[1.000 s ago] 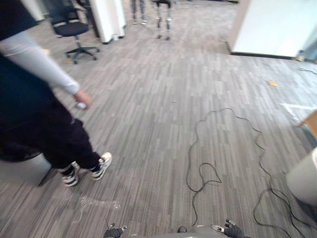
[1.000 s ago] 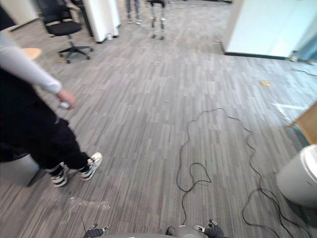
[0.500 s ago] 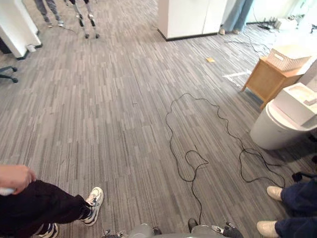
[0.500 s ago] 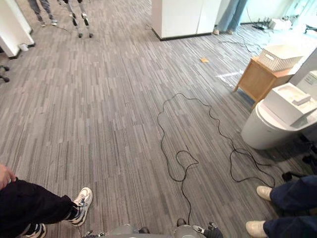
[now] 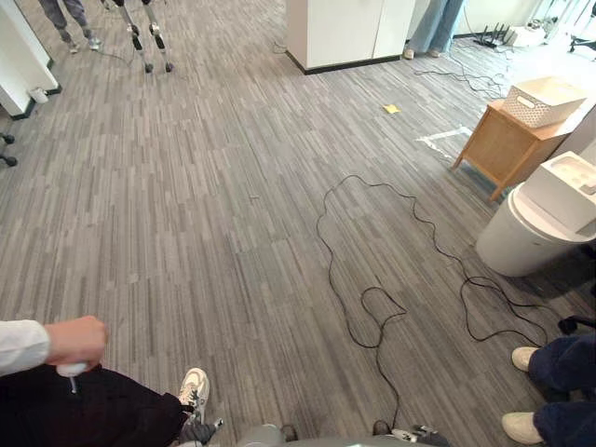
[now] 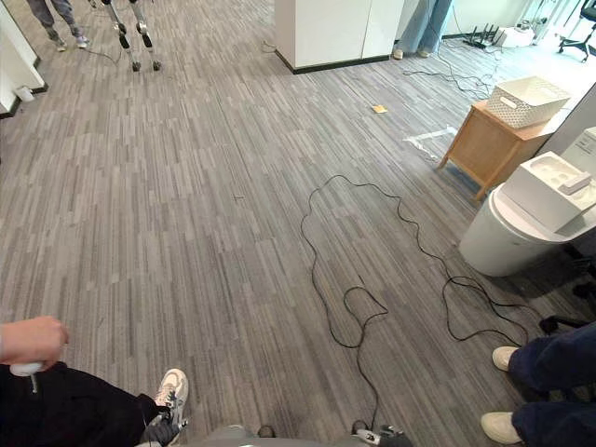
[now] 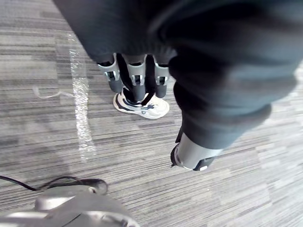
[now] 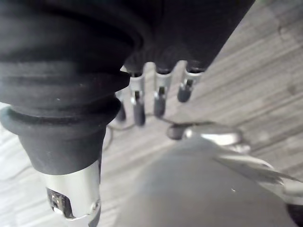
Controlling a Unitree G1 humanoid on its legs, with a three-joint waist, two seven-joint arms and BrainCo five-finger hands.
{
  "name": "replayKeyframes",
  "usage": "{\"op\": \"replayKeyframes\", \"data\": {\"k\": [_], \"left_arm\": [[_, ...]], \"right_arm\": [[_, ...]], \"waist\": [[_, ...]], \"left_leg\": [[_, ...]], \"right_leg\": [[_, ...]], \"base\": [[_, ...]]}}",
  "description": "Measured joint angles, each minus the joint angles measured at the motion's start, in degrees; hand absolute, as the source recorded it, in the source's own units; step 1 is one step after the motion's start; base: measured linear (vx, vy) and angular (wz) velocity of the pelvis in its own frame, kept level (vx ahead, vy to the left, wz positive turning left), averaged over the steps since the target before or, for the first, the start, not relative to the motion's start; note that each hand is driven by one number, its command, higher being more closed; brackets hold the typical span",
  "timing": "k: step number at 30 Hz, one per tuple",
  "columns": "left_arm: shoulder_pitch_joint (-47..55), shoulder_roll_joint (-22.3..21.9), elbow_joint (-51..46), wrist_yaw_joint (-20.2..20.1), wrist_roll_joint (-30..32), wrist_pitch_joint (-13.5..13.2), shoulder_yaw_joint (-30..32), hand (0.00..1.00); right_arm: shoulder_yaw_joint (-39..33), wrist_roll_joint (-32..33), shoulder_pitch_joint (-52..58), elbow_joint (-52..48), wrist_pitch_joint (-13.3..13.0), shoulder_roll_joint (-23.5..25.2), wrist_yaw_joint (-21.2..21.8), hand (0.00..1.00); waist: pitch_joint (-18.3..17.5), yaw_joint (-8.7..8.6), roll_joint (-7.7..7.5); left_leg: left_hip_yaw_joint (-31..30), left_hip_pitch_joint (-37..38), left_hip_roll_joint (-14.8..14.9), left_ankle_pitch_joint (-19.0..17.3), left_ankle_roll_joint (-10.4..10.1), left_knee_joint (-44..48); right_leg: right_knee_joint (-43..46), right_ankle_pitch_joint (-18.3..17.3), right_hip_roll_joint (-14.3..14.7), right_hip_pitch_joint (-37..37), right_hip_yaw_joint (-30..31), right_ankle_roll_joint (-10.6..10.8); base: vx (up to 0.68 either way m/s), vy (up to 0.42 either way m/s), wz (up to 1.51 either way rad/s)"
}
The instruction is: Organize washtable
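Grey striped floor [image 5: 214,205] lies all around. The left hand [image 7: 135,78] hangs down over it with its fingers loose and almost straight, and it has nothing in it. The right hand [image 8: 159,97] hangs the same way, fingers loose, and it has nothing in it too.

The white wash stand [image 5: 521,237] is on the robot's right side, well apart from both hands. It is round, and a white tray [image 5: 568,186] sits on top of it. A small white block [image 6: 575,183] lies on the tray. Just beside the stand, farther away, is a little wooden table [image 5: 498,149], and a white basket [image 5: 542,100] sits on that table.

A person stands close on the left, in dark trousers [image 5: 102,410] and a white shoe [image 5: 194,386]. The person's hand [image 5: 76,340] is closed round a small white thing [image 5: 72,370]. Another person stands on the right in blue trousers [image 5: 563,358] and white shoes [image 5: 526,358], near the wash stand.

Far off, a white cabinet [image 5: 340,33] stands on the floor, and a small yellow scrap [image 5: 391,109] lies near it.
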Motion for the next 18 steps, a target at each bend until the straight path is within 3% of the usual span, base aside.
{"op": "replayKeyframes", "data": {"k": [2, 3, 7, 9, 10, 11, 18], "left_arm": [[0.2, 0.6, -0.2, -0.1, 0.0, -0.1, -1.0, 0.0], [0.4, 1.1, -0.1, -0.1, 0.0, -0.1, -1.6, 0.0], [0.6, 2.0, 0.1, -0.1, 0.0, -0.1, -2.4, 0.0], [0.5, 2.6, 1.0, -0.2, 0.0, -0.1, -3.0, 0.0], [0.3, 2.6, 1.4, -0.2, 0.0, -0.1, -3.4, 0.0], [0.1, 2.5, 1.6, -0.4, 0.0, -0.1, -3.8, 0.0], [0.5, 2.3, 1.6, -0.4, 0.0, -0.1, -3.7, 0.0]], "right_arm": [[0.2, 0.3, 0.1, 0.0, 0.1, 1.5, 0.1, 0.0], [1.4, 0.3, 0.3, 0.1, 0.1, 1.5, 0.2, 0.0], [3.3, 0.3, 0.9, 0.2, 0.0, 2.1, 0.1, 0.0], [4.2, 0.3, 0.9, 0.5, 0.0, 2.4, 0.1, 0.0], [4.4, 0.4, 1.0, 0.6, 0.0, 2.4, 0.2, 0.0], [4.7, 0.3, 0.9, 0.4, -0.3, 2.3, 0.2, 0.0], [4.6, 0.4, 1.3, 0.6, -0.3, 2.1, 0.2, 0.0]], "waist": [[-0.1, -0.04, -0.34], [-0.8, 0.02, -1.21], [-1.4, -0.58, -2.28], [-1.5, -0.7, -3.2], [-1.6, -0.56, -4.2], [-1.2, -0.74, -3.21], [-1.4, -0.76, -3.36]], "left_leg": [[0.0, 1.6, -0.3, 0.8, 0.1, -2.2], [0.1, 2.0, -0.8, 1.2, 0.2, -3.0], [-0.4, 5.0, -2.2, 4.4, 1.1, -8.5], [-0.7, 7.5, -3.6, 7.4, 0.9, -14.2], [-0.7, 9.4, -3.9, 10.1, 0.8, -18.7], [-1.2, 9.4, -3.8, 10.8, 0.5, -19.5], [-2.1, 9.0, -3.6, 11.0, 0.2, -19.5]], "right_leg": [[-0.1, -0.1, 1.9, 0.9, -1.5, -0.3], [-0.2, -0.1, 2.0, 1.1, -2.5, -0.4], [-0.1, -1.7, 1.6, 1.7, -3.1, -1.8], [0.3, -6.4, 1.1, 1.5, -2.9, -1.4], [0.6, -8.5, 1.2, 0.8, -3.0, -0.2], [1.2, -8.5, 1.6, 0.6, -3.4, -0.3], [-0.2, -7.9, 1.6, 1.2, -3.9, -1.1]], "base": [[-0.01, 0.03, -0.1], [-0.06, -0.012, -0.11], [-0.08, -0.023, -0.01], [-0.14, -0.086, 0.02], [-0.2, -0.119, 0.07], [-0.17, -0.096, 0.05], [-0.06, -0.025, 0.05]]}}
